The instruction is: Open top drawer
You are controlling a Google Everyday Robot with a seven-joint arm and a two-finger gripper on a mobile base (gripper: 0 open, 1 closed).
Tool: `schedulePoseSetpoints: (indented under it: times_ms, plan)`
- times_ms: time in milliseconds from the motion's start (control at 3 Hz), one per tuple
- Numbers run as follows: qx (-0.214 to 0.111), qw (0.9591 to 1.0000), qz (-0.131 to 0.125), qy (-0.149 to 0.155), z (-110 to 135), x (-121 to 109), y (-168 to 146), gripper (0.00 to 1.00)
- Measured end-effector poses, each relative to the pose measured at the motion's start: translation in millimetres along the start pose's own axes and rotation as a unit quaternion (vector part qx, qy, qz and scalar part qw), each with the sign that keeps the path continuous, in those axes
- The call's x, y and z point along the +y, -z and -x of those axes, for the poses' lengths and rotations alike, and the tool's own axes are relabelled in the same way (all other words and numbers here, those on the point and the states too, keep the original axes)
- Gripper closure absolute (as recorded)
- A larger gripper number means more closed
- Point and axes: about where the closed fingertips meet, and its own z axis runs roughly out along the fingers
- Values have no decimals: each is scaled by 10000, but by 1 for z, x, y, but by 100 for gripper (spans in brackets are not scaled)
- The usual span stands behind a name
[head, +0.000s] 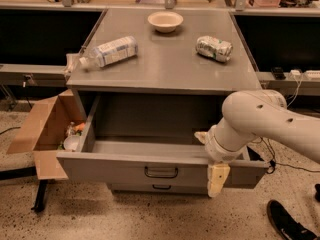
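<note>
The top drawer (115, 170), a grey metal drawer with a small dark loop handle (161, 172), is pulled far out of the grey cabinet (165, 66), and its inside looks bare. My gripper (209, 157) is at the right end of the drawer's front panel, right of the handle. It is open. One cream finger (218, 179) hangs down in front of the panel and the other (200, 135) points inside the drawer. My white arm (265, 121) comes in from the right.
A shorter drawer (161, 187) shows just below the open one. On the cabinet top lie a plastic bottle (111, 51), a bowl (165, 20) and a crushed can (214, 48). An open cardboard box (42, 129) stands at the left. A dark shoe (285, 224) is on the floor at the lower right.
</note>
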Motion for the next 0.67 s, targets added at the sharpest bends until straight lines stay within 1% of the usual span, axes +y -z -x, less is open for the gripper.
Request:
schedulePoseSetpoints:
  times_ms: [333, 667]
  plan:
    - [0, 10000, 0, 0, 0, 0, 0, 0]
    - [-171, 9998, -10, 40, 1, 1, 6, 0]
